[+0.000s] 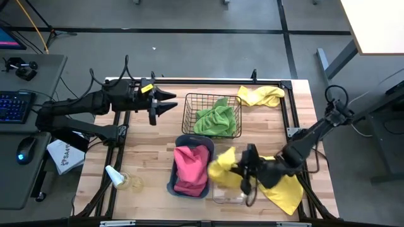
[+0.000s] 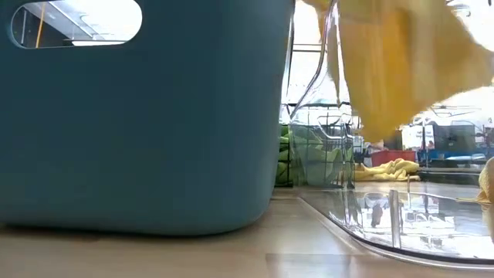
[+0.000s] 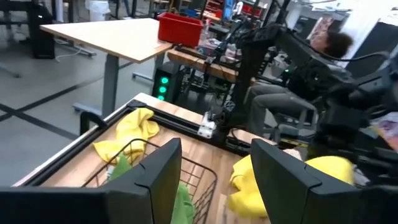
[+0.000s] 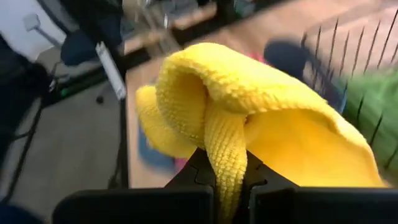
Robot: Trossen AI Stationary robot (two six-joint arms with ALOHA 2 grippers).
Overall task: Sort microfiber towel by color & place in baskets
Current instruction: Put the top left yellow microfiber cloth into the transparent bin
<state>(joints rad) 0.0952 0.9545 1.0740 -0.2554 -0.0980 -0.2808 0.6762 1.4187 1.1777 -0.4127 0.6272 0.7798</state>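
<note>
the right tool [image 1: 247,165] is clenched on a yellow towel [image 1: 222,169], pinching a fold of its looped, nubbly pile between the two dark fingers, as the right wrist view shows. it holds the cloth just above the clear bin [image 1: 228,192] at the near edge of the tabletop [image 1: 145,157], most likely so the floppy fabric can drop straight in. the bin is rectangular, smooth and see-through, with rounded corners. a second yellow towel [image 1: 285,189] lies spread flat on the tabletop just right of the bin, partly under the arm, apparently waiting for the same bin.

left of the clear bin stands the teal bin [image 1: 178,181], a matte plastic tub with a handle slot in its wall; a pink towel [image 1: 191,167] sits crumpled inside it. near the left edge lies a small white-capped object [image 1: 113,174], too small to identify.

farther back, the black wire basket [image 1: 211,113] holds a bunched lime green towel [image 1: 216,118], visible through the open mesh. each colour seems to have its own container. a third yellow towel [image 1: 260,96] lies rumpled at the far right, just beside the basket, not yet sorted.

the left tool [image 1: 165,102] hovers released, fingers spread, just left of the wire basket at the far left, waiting.
</note>
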